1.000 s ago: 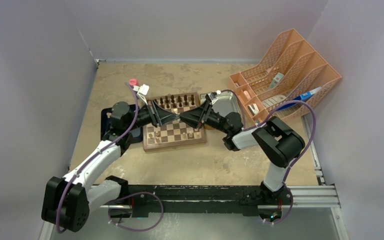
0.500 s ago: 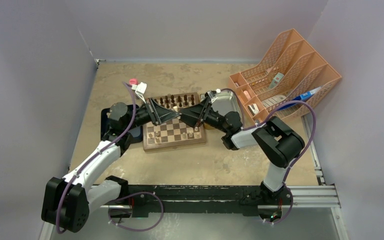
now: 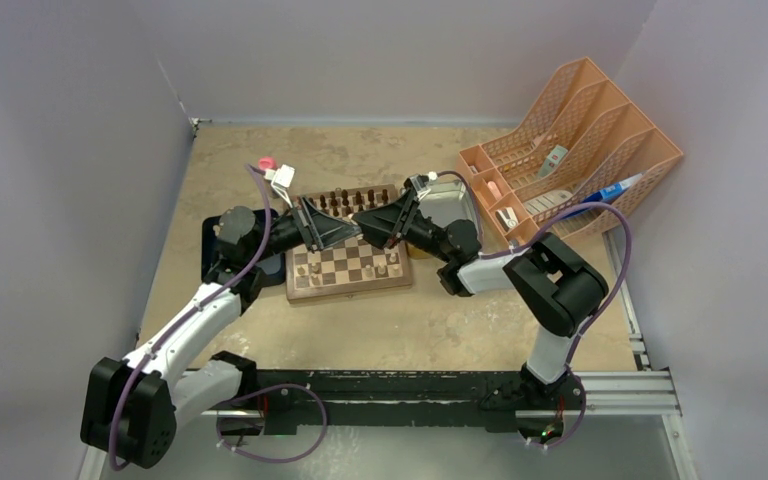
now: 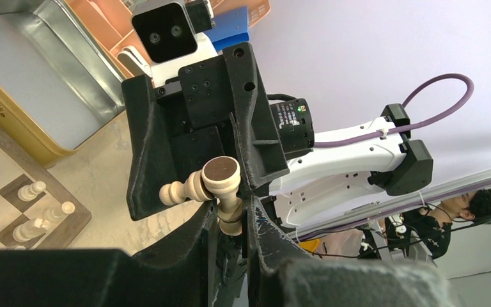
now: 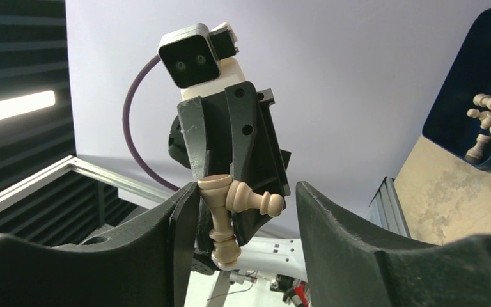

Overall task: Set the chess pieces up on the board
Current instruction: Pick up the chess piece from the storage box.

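Observation:
Above the board [image 3: 350,292] my two grippers meet tip to tip. My left gripper [image 3: 350,230] [image 4: 230,214] is shut on a tall pale chess piece [image 4: 222,173] [image 5: 217,220]. A pale pawn [image 4: 179,190] [image 5: 256,198] juts sideways from the same grip. My right gripper [image 3: 368,222] [image 5: 246,192] is open around both pieces; its left finger [image 5: 182,217] touches the tall one. Dark pieces [image 3: 350,203] line the board's far rows. A few pale pieces [image 3: 392,262] [image 4: 32,190] stand on its near rows.
A dark blue tray [image 3: 210,245] [image 5: 479,83] left of the board holds several loose pale pieces [image 5: 486,121]. A metal tin [image 3: 452,205] lies right of the board. An orange file organizer [image 3: 570,140] fills the back right. A pink-capped item [image 3: 267,164] lies behind the board.
My right gripper has risen slightly and its jaws have opened wider around the pale pieces. The left gripper has kept its grip and risen slightly.

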Robot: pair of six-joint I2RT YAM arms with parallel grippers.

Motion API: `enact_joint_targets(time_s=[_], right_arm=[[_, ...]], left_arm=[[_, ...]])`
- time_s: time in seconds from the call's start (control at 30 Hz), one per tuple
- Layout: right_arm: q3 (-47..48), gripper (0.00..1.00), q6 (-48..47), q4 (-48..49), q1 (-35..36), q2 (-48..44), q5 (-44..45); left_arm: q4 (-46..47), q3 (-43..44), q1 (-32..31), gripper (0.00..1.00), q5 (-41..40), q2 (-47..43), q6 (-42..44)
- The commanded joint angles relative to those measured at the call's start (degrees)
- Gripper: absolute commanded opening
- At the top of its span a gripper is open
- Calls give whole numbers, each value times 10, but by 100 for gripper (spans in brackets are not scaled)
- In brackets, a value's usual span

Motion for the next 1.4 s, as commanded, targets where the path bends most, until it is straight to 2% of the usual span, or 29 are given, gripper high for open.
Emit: enact_joint_targets(time_s=[0.0, 1.1, 1.37], right_arm=[[9, 57, -1, 363, 2, -33, 16], [-50, 24, -8, 359, 2, -60, 43], [-65, 6, -25, 328, 0, -71, 42]], left_arm=[[27, 7, -4, 0, -7, -12, 5], [-15, 7, -4, 0, -23, -20, 50], [-101, 7, -4, 0, -62, -50, 107]])
